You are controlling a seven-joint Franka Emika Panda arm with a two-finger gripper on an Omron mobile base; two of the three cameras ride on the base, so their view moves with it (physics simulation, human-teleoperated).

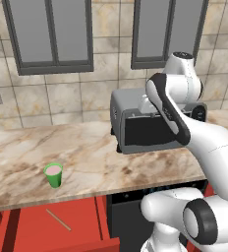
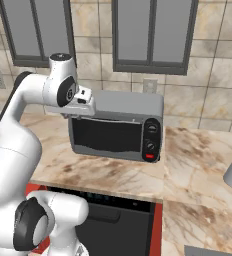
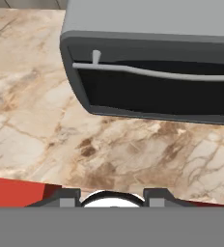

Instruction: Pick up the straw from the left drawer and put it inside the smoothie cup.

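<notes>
Left drawer point(image 1: 17, 231), red, wide and shallow, pulled open below the worktop edge at near left. Straw point(image 1: 58, 219), thin tan stick, lies flat and diagonal on the drawer floor. Smoothie cup point(image 1: 53, 175), small green tapered, pale pink top, upright on worktop point(image 1: 111, 157) near its front edge, above the drawer.

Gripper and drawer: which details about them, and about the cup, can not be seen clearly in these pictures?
- Gripper: in the hand view the fingertips show above the grey bottom band, well apart, so it can be seen to be open.
- Left drawer: in the left base view the picture's bottom and left edges cut it off; the straw lies inside.
- Smoothie cup: clear enough in the left base view to show its pale pink contents.
</notes>
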